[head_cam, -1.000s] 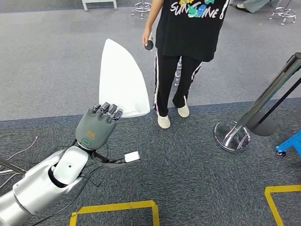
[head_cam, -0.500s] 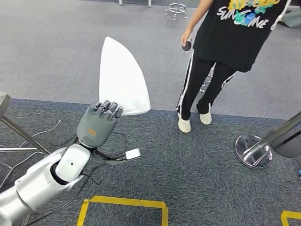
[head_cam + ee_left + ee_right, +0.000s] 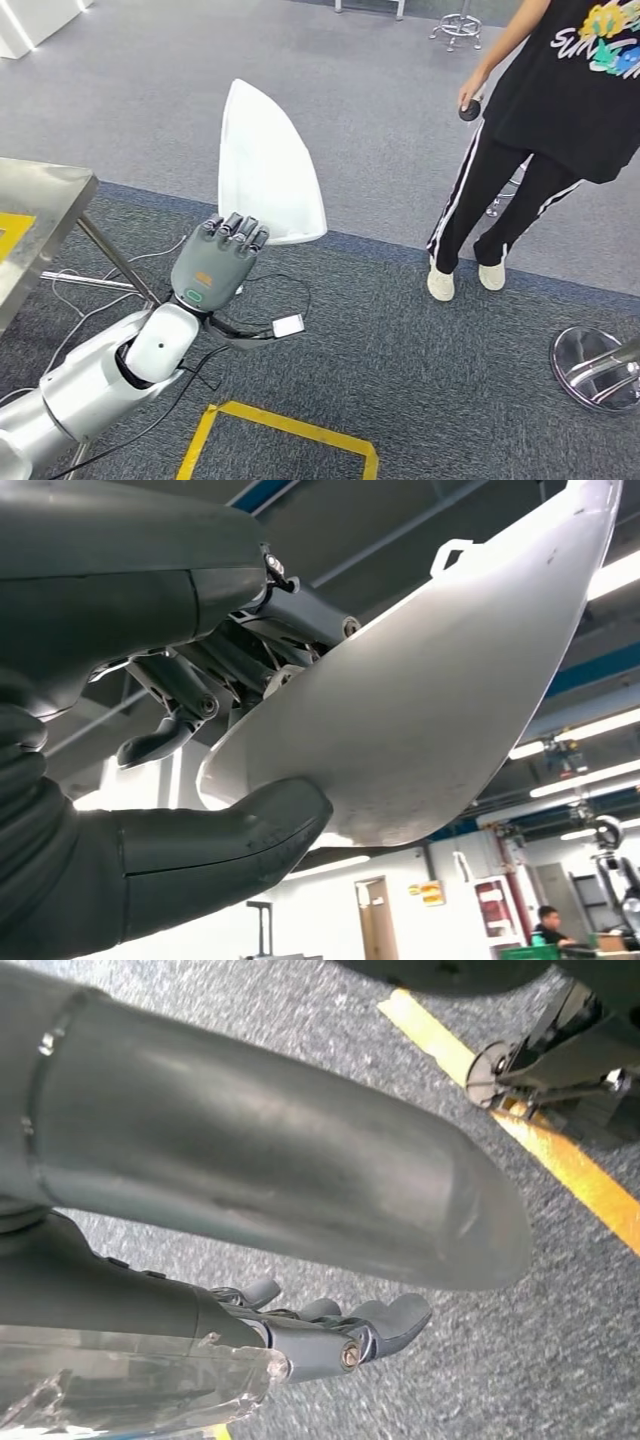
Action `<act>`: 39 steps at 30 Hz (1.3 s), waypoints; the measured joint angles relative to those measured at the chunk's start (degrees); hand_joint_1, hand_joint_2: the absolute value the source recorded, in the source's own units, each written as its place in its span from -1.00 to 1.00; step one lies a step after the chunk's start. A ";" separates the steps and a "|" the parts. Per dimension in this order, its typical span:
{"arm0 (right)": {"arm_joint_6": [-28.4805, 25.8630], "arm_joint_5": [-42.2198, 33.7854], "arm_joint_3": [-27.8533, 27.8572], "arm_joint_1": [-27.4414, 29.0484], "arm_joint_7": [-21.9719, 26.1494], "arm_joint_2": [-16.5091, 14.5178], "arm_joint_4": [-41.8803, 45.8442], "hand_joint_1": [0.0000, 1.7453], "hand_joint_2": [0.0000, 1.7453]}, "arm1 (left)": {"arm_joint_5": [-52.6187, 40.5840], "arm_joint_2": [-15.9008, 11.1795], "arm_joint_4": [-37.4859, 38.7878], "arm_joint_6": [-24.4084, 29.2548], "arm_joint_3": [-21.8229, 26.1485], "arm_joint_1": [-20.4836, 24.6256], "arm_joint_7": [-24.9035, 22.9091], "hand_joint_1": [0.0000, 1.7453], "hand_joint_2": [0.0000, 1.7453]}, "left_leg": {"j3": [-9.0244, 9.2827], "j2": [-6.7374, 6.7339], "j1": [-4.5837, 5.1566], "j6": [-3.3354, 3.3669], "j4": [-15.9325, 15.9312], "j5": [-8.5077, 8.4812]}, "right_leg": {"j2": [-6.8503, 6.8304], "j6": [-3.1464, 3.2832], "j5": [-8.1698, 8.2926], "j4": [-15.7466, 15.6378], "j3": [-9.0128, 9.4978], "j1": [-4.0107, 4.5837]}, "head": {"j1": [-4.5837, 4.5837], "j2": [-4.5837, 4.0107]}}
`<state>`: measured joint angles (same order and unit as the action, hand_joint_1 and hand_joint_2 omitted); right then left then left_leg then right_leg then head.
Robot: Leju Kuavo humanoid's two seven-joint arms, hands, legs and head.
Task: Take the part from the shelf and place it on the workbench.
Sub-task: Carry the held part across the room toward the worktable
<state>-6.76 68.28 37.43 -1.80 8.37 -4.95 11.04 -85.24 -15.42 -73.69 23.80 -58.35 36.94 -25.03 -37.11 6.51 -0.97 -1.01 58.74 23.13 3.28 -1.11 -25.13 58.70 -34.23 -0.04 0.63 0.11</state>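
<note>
Item 1, the part (image 3: 266,165): a white, smooth, curved shell, pointed at one end and broad and rounded at the other. You see it in the head view held up above the grey carpet (image 3: 423,350), standing nearly upright. The left wrist view (image 3: 445,700) shows you its underside: matte white with faint specks, and a small loop-shaped tab on its far edge.

Item 2, your left hand (image 3: 215,262): grey moulded back with an orange mark, dark fingers (image 3: 238,229) curled over the part's broad lower edge. In the left wrist view the thick grey thumb (image 3: 226,840) presses one face of the shell and the dark fingers the other, so the hand (image 3: 219,740) grips the part.

Item 3, your right hand (image 3: 317,1330): its wrist view gives you a thick, smooth grey thumb and dark fingers, apart from it and lying fairly straight, holding nothing, over coarse grey carpet crossed by a yellow floor line (image 3: 528,1140).

Item 4, a metal table (image 3: 38,215): brushed steel top with a yellow marking and slanted legs, to the left of the silver arm (image 3: 98,385).

Item 5, loose cables (image 3: 113,300) and a small white block (image 3: 288,325) hang by the wrist.

Item 6, a person (image 3: 543,130) in a black printed shirt and striped trousers, standing well apart to the right, holding a small dark round object (image 3: 469,110).

Item 7, a polished chrome base (image 3: 596,368), lower right.
</note>
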 joint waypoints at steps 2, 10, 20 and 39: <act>-0.01 0.02 0.04 -0.03 0.02 -0.04 0.00 -1.00 -1.00 | 0.00 -0.14 0.06 0.00 -0.01 0.20 -0.01 1.00 1.00 | -1.50 -3.09 0.33 -0.34 3.13 2.38 | -1.35 0.31 0.38 -0.71 0.24 -0.22 | -0.25 0.00; 0.03 0.08 0.12 -0.01 0.02 -0.16 0.00 -1.00 -1.00 | 0.00 -0.15 0.37 -0.01 -0.19 0.41 -0.01 1.00 1.00 | -0.34 -8.62 0.79 -0.75 3.47 1.26 | -6.86 0.06 -0.11 -0.43 0.46 0.07 | -0.44 0.00; 0.03 0.27 0.15 0.02 0.03 -0.42 -0.02 -1.00 -1.00 | 0.00 0.39 0.87 -0.14 -0.23 0.62 0.89 1.00 1.00 | 1.46 -5.66 0.66 2.04 -1.05 0.18 | -3.81 -2.30 -7.96 14.07 -5.68 -0.10 | 0.03 0.00; 0.44 1.02 0.19 0.04 -0.02 -1.13 -0.13 -1.00 -1.00 | 0.00 2.42 2.60 -0.97 3.93 -2.65 8.03 1.00 1.00 | -3.49 -6.50 0.77 -0.17 9.79 3.41 | -5.67 0.24 -0.77 0.27 0.62 -0.12 | -0.50 0.00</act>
<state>-6.32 69.30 37.62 -1.77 8.35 -6.08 10.91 -85.24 -13.00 -71.10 22.84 -54.41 34.29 -17.00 -40.60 0.01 -0.19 -1.17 68.54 26.54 -2.39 -0.87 -25.90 58.97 -33.61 -0.16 0.13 0.11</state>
